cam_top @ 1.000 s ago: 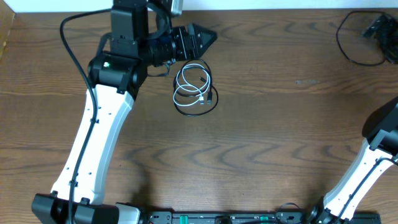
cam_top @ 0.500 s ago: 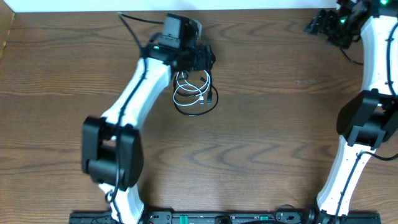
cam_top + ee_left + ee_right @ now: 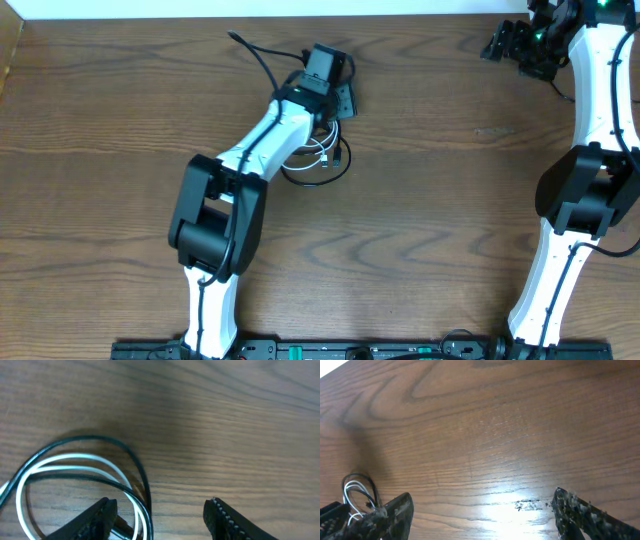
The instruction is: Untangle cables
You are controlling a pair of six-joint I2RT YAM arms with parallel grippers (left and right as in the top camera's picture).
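Observation:
The black cable and the white cable lie coiled together in overlapping loops on the wooden table, left of centre. My left gripper hovers at the far top edge of the coil. In the left wrist view its jaws are open, with the black cable and white cable passing between them, close to the left finger. My right gripper is at the far right corner, open and empty. The coil shows small and far off in the right wrist view.
A small scuff mark is on the table right of centre, also in the right wrist view. A thick black arm wire loops behind the left wrist. The arms' base rail runs along the front edge.
The left arm has swung round and its gripper has moved from beyond the coil to right over its top edge. The right arm has moved further into view at the far right corner.

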